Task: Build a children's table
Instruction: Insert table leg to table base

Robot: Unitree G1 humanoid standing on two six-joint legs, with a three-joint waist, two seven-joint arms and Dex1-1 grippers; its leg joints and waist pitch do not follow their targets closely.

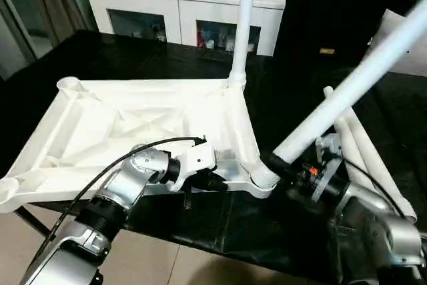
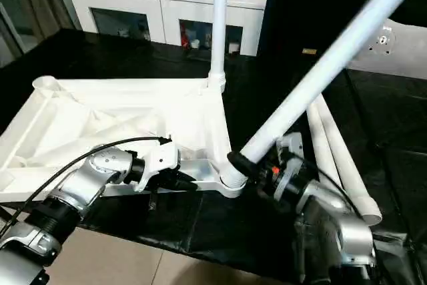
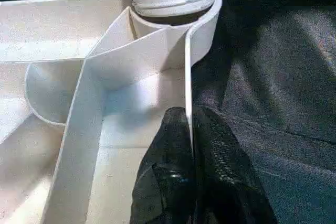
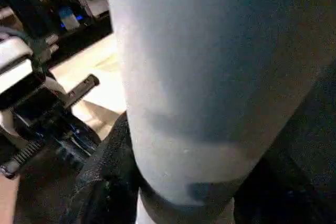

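Leg (image 1: 347, 91): gripped by my right gripper (image 1: 283, 165), foot in near-right socket (image 1: 261, 181), axis tilted up-right, needs uprighting; left gripper (image 3: 191, 129) pinching tabletop (image 1: 133, 118) rim.

A black-covered counter (image 1: 133, 55) carries the white tabletop (image 1: 120, 125), lying underside up with its near edge at the counter's front, and two loose white legs (image 2: 337, 158) lying side by side to its right.

upright leg (image 1: 244, 25) blocks far corner, spare legs (image 1: 363, 148) crowd right
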